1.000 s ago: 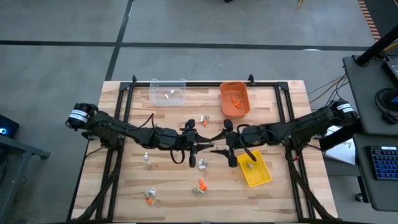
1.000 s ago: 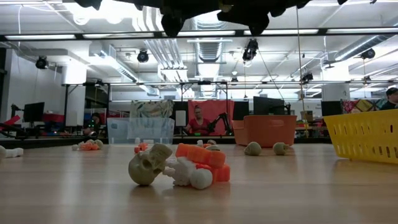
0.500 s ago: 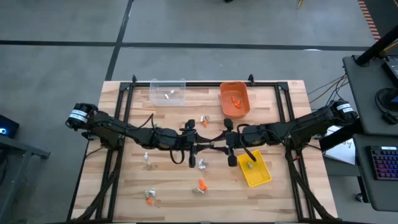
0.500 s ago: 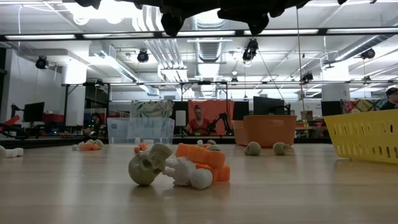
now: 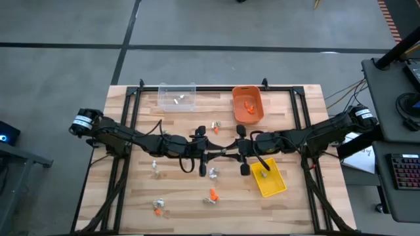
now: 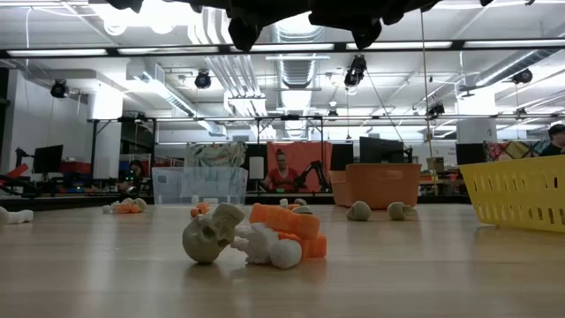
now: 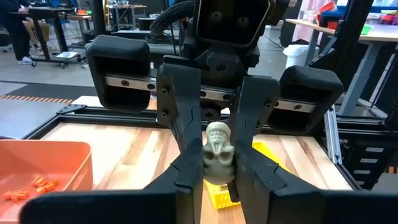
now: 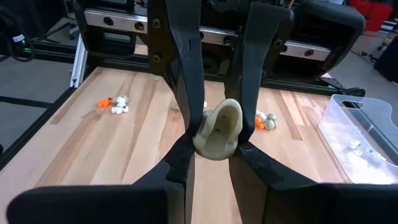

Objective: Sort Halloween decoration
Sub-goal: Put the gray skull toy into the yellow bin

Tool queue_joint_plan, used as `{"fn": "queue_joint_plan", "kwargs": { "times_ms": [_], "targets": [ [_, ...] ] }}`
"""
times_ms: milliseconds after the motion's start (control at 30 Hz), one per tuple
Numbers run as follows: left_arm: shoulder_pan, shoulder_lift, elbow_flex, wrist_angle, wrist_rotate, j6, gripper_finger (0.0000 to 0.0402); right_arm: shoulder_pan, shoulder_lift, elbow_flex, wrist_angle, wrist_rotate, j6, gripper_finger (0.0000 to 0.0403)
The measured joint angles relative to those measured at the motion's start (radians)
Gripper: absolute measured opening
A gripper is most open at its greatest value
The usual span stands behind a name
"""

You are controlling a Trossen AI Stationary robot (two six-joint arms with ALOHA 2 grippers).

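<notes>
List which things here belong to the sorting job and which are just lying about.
Job: tan skull, pinched between left gripper and right gripper; loose trinkets on the table; clear bin, orange bin, yellow bin.
Lying about: keyboard; person in the room behind.

You have three bins on the table: one clear bin (image 5: 177, 96), one orange bin (image 5: 248, 104), one yellow bin (image 5: 270, 177). Two arms meet in the middle, and both grippers close on one tan skull (image 7: 218, 151) (exact trinket total I cannot tell). About six small trinket clusters (image 5: 213, 172) lie loose.
</notes>
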Motion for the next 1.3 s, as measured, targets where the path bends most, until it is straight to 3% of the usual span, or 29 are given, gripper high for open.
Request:
{"fn": "queue_joint_plan", "kwargs": {
  "times_ms": [300, 600, 967, 1100, 1300],
  "targets": [
    [0.0, 0.0, 0.0, -0.018, 0.0, 0.001, 0.0121, 0.0, 0.0, 0.0, -0.001, 0.002, 0.001, 0.0067],
    [0.0, 0.0, 0.0, -0.018, 0.001, 0.001, 0.0129, 0.0, -0.019, 0.0, -0.02, 0.001, -0.001, 0.0067],
    [0.0, 0.001, 0.0, 0.042, 0.003, 0.0, 0.0075, 0.0, -0.113, 0.001, -0.193, 0.0, -0.001, 0.0067],
    [0.004, 0.057, 0.003, 0.159, 0.02, 0.003, 0.0055, 0.0, -0.129, 0.001, -0.227, -0.001, -0.018, 0.0067],
    [0.019, 0.199, 0.123, 0.167, 0.072, 0.014, 0.0041, 0.002, -0.153, 0.001, -0.306, -0.004, -0.023, 0.0067]
  ]
}}
